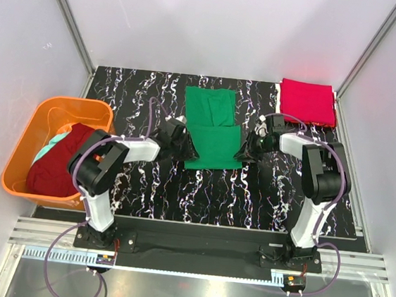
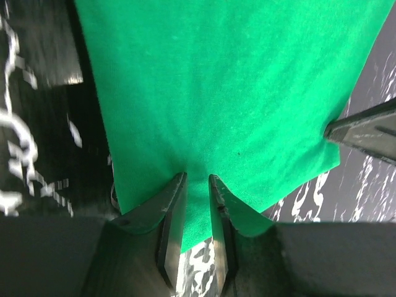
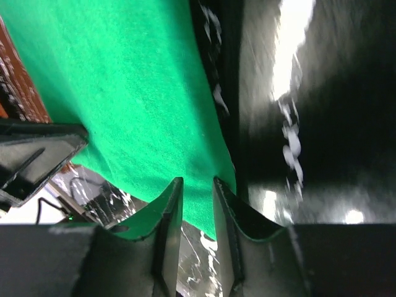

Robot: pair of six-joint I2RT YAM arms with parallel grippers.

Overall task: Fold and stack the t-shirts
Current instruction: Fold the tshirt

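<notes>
The left gripper (image 2: 198, 207) has its jaws slightly open at the left edge of the green t-shirt (image 2: 216, 93). The right gripper (image 3: 197, 207) sits at the opposite edge the same way. How many cloth layers lie at each is unclear. Between the jaws, cloth hides the black marbled table (image 1: 263, 198), which lies bare in front of them. Beyond the right jaws, a folded red t-shirt (image 1: 307, 102) sits at the table's corner. Outside the left jaws, an orange basket (image 1: 19, 165) holds a maroon t-shirt (image 1: 58, 166) that half buries a teal garment (image 1: 50, 148).
</notes>
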